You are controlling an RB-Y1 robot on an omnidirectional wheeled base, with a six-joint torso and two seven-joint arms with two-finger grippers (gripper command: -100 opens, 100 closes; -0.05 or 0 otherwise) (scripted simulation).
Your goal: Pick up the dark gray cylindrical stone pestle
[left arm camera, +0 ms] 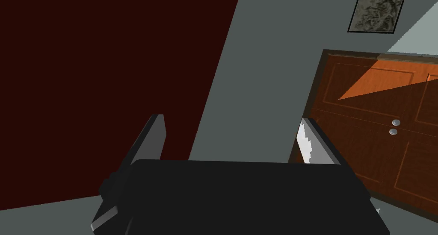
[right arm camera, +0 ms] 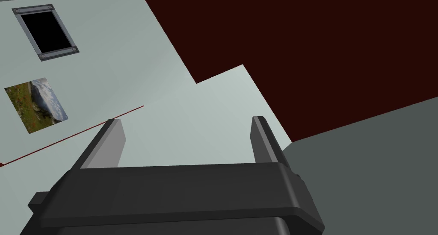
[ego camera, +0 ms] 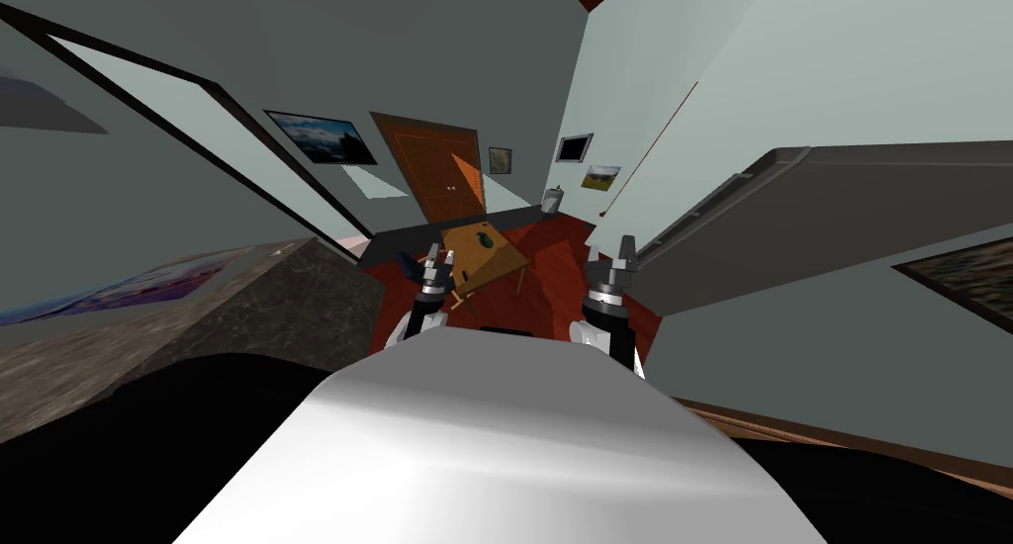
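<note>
— Brown wooden bench [ego camera: 487,261] out in front of the robot, on the dark red floor [ego camera: 554,271]. See the small dark lump [ego camera: 486,241] on top of it?
— I see it. Is that the pestle?
— Can't swear to it from where I stand; it is too small to make out a shape. It lies on the bench top, just beyond the left fingers [ego camera: 432,251] and not touching them.
— And those fingers, holding anything?
— Nothing. They stand wide apart with bare air between them. The right fingers [ego camera: 627,248] are the same: spread wide, nothing in them, raised about level with the left pair and off to the side of the wooden bench.
— What's behind it?
— A long dark bench [ego camera: 406,239] running along the far wall, with a light grey pot [ego camera: 551,199] on its right end. Something thin pokes out of the pot, but I cannot tell what it is. Past that is a brown panelled door [ego camera: 435,167].
— And to the sides?
— A mottled, stone-look counter [ego camera: 267,301] close on the robot's left, and a broad grey panel [ego camera: 791,222] reaching in on its right, near the right fingers.
</note>
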